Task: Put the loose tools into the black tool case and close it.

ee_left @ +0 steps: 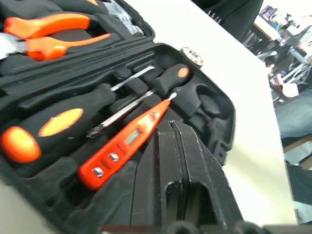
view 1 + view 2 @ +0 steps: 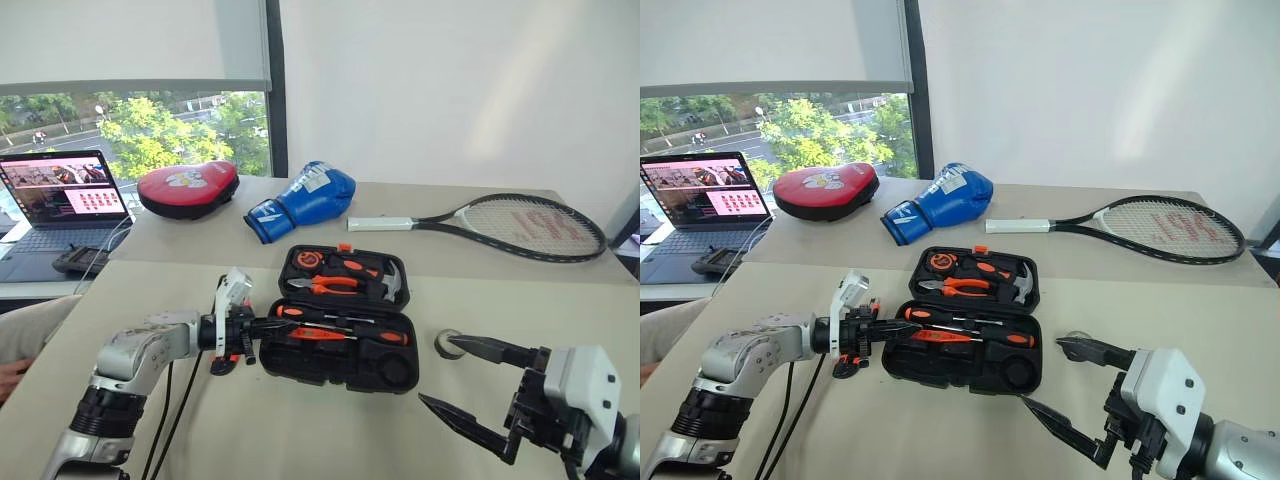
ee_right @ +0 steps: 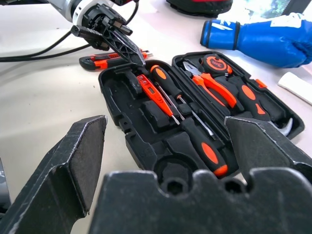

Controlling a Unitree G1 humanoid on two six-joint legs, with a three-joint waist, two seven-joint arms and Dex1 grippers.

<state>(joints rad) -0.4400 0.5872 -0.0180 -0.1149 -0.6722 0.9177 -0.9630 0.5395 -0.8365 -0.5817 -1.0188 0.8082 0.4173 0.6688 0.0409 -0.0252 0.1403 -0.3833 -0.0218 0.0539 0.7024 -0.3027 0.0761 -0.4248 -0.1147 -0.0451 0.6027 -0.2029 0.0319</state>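
The case point(image 2: 340, 318) lies open on the table point(image 2: 300, 440), three screwdrivers point(image 3: 168, 100) in its near half. The left gripper point(image 2: 272, 326), fingers pressed together and empty, hovers over the case's left end. The knife point(image 3: 105, 61) lies on the table just beside that end; the tape roll point(image 2: 448, 344) lies right of the case. The right gripper point(image 2: 455, 378) is spread wide, empty, near the roll.
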